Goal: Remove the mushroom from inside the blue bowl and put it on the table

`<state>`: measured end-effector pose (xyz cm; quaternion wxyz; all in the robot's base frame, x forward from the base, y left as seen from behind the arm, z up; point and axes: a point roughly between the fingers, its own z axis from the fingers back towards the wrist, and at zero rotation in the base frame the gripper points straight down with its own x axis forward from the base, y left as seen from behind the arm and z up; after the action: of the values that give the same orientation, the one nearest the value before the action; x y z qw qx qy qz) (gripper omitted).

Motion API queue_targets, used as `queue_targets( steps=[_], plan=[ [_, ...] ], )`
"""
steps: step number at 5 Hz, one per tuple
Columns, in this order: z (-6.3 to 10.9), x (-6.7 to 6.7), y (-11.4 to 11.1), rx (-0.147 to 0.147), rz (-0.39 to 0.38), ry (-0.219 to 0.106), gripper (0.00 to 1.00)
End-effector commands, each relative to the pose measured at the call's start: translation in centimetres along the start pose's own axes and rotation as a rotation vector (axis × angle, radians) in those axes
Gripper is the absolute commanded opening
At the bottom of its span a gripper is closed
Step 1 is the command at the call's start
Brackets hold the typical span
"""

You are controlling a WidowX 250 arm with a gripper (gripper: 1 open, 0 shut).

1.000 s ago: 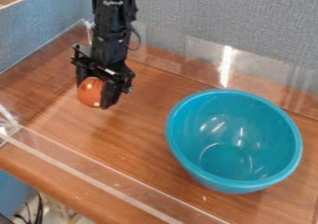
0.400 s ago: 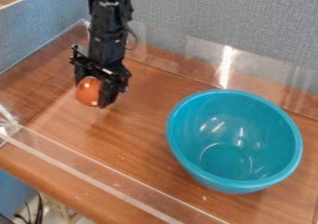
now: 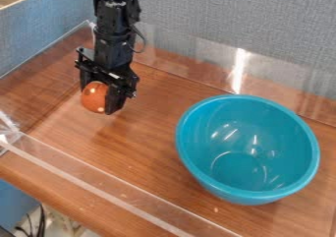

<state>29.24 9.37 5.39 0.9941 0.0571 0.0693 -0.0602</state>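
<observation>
Mushroom, the small orange-brown toy one (image 3: 94,95), is sitting pinched in your black gripper (image 3: 102,96), low over the reddish-brown wooden table (image 3: 79,172), far left of the glossy teal-blue plastic bowl (image 3: 249,148). You are placing: lower until it rests, then release slowly.

Jaws clamp mushroom (image 3: 94,96) at table (image 3: 144,133); blue bowl (image 3: 249,148) apart.
</observation>
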Motion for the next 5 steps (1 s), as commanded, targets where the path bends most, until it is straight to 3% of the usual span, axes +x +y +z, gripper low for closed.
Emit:
queue_targets(
  steps=[1, 4, 5],
  plan=[
    [1.88, 0.59, 1.18, 0.019, 0.019, -0.071, 0.00],
    [2.17, 0.65, 1.25, 0.015, 0.004, -0.087, 0.00],
    [2.21, 0.47, 1.36, 0.007, 0.008, -0.086, 1.00]
  ],
)
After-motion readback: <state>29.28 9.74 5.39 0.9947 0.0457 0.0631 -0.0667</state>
